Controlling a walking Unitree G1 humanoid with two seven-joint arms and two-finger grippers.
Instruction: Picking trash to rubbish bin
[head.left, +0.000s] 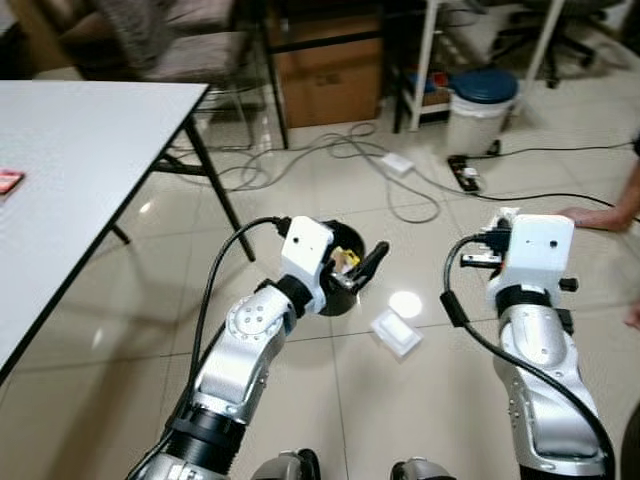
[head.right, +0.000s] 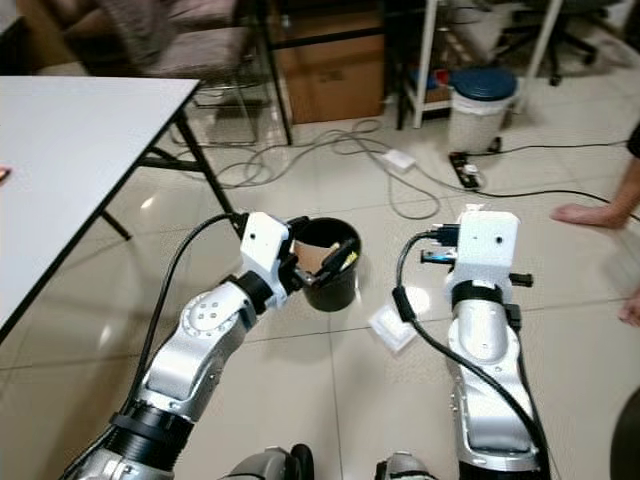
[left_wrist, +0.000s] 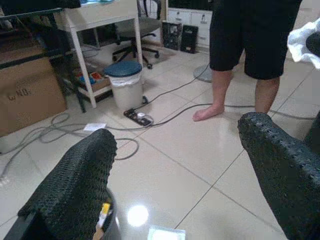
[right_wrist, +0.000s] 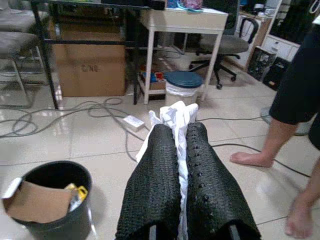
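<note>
Head eyes look down from above the floor; both wrist cameras, low, share the black bin (right_wrist: 50, 200).
</note>
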